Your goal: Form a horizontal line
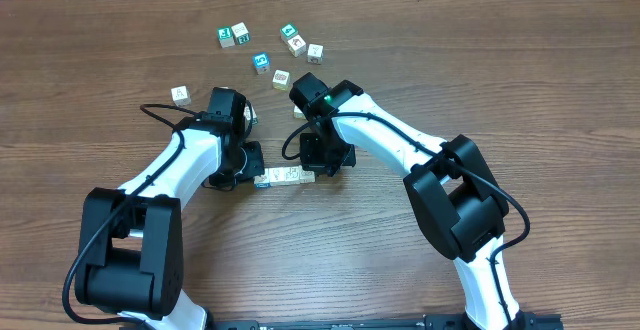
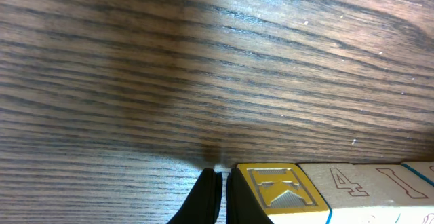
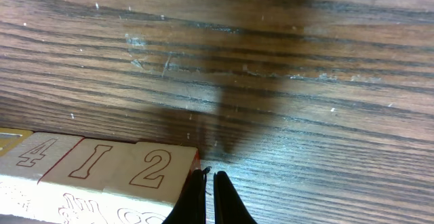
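The horizontal line (image 1: 284, 177) is a short row of small pale cubes touching side by side at the table's middle. Both grippers stand at its ends. My left gripper (image 2: 224, 193) is shut, empty, its fingers pressed against the left end cube, a yellow K cube (image 2: 278, 187) with a blue edge. A cube marked 4 (image 2: 349, 183) follows it. My right gripper (image 3: 209, 197) is shut, holding nothing, touching the right end cube marked 2 (image 3: 156, 170). Cubes marked I (image 3: 95, 159) and 4 (image 3: 30, 153) lie beside that one. In the overhead view the left gripper (image 1: 250, 160) and right gripper (image 1: 325, 155) flank the row.
Several loose picture cubes lie scattered at the back: a green one (image 1: 226, 37), a white one (image 1: 241, 32), a blue one (image 1: 262, 62), others (image 1: 295, 42) (image 1: 315, 53) (image 1: 281, 78), and one at the left (image 1: 180, 95). Bare wood lies in front of the row.
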Tool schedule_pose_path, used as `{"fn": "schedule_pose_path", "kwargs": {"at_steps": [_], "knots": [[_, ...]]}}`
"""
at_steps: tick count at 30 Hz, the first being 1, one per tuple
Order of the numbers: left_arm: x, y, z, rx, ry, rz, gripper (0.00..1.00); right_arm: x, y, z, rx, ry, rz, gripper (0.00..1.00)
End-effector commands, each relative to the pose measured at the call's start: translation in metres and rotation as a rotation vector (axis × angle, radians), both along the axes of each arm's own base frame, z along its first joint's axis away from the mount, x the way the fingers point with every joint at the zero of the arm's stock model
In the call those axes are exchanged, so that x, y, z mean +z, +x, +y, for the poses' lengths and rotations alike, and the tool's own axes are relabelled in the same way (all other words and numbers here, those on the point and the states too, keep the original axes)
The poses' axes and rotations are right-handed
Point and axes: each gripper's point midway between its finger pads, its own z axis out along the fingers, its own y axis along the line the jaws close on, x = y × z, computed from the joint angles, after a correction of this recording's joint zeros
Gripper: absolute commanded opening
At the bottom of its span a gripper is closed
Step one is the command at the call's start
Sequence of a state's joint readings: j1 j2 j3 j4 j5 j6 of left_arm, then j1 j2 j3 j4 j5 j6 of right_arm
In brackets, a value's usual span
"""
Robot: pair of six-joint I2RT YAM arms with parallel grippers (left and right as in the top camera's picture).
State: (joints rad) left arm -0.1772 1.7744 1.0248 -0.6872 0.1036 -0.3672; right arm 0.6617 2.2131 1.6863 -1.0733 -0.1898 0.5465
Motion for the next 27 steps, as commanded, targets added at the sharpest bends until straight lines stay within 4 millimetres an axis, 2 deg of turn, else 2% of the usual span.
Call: {"fn": "schedule_pose_path", "kwargs": {"at_steps": [1, 27], "knots": [[-0.0024, -0.0067, -0.0157, -0.011, -0.047, 0.022, 0.04, 0.0156, -0.0015, 0.0127, 0.009, 0.063, -0.017, 0.04], [-0.0027, -0.0034, -0.0115, -0.008, -0.022, 0.007, 0.04, 0.0151, -0.0058, 0.0091, 0.005, 0.047, 0.001, 0.04]]}}
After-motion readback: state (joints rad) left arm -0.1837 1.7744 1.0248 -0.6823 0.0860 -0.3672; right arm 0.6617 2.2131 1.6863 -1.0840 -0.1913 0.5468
